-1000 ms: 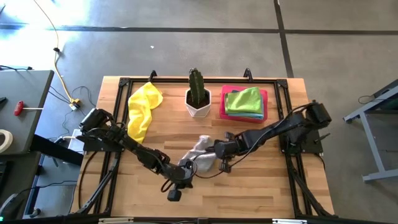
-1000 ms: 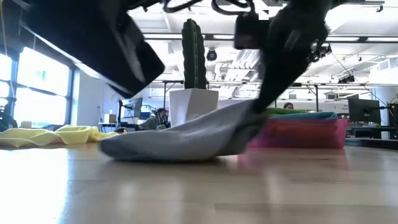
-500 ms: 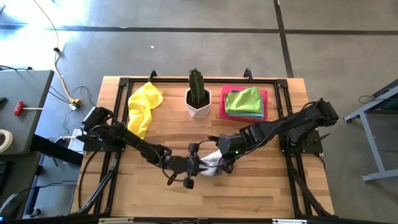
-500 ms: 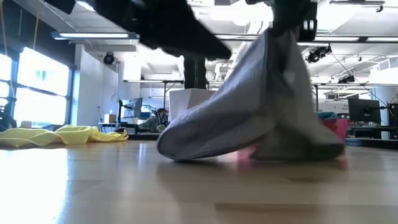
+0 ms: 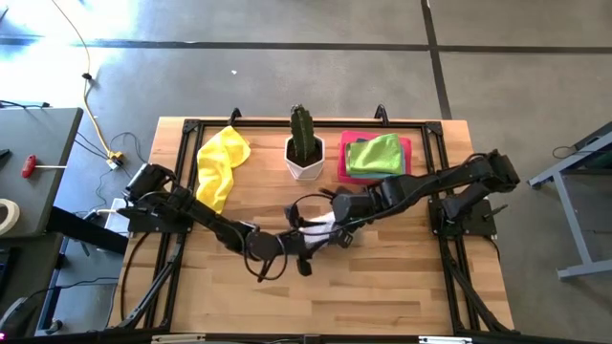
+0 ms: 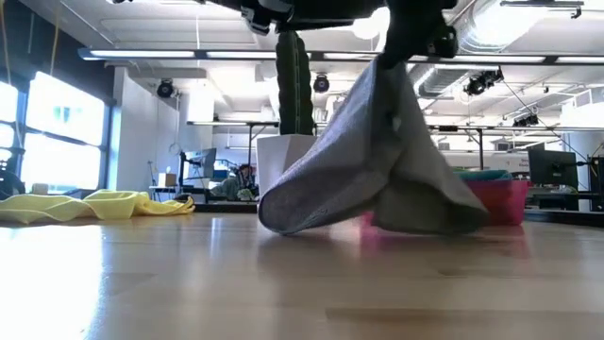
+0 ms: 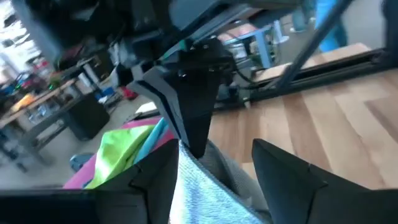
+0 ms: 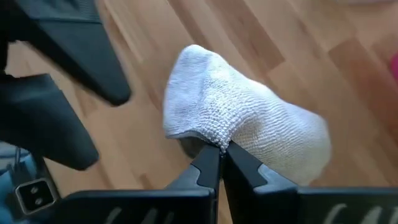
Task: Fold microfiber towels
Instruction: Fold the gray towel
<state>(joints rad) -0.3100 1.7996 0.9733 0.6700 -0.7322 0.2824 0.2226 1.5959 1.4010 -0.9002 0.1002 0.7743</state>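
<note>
Now right end effector (image 8: 222,163) pinches grey towel (image 6: 377,161); peak up, draping tableward.

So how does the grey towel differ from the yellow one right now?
The grey towel is lifted, pinched by the right hand, draping down to the table mid-front; the yellow towel lies crumpled and untouched at the back left corner. The grey one hangs tent-like; the yellow one sprawls flat and long. Neither is folded.

No readable text, label, brand, number or sign showed in any view, nothing legible on the towels, the tray, the pot, the arms or the desk, background room fittings too blurred to read
</note>
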